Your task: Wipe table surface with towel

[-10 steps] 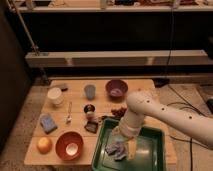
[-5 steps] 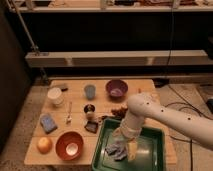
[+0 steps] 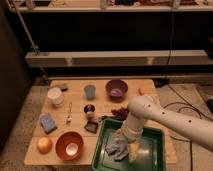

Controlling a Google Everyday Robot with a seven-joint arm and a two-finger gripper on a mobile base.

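Observation:
A crumpled grey-blue towel (image 3: 117, 146) lies in the green tray (image 3: 150, 160) at the table's front right. My white arm comes in from the right and bends down into the tray. My gripper (image 3: 121, 141) is right at the towel, on its upper part. The wooden table (image 3: 75, 102) carries several dishes to the left of the tray.
On the table stand a purple bowl (image 3: 116, 89), a blue cup (image 3: 90, 91), a white cup (image 3: 55, 95), a spoon (image 3: 69, 114), a blue sponge (image 3: 48, 123), a red bowl (image 3: 69, 145), an orange (image 3: 44, 145) and small dark items (image 3: 91, 118). Shelving stands behind.
The arm has dipped a little lower in the tray, bringing the gripper closer onto the towel. The table items have not moved.

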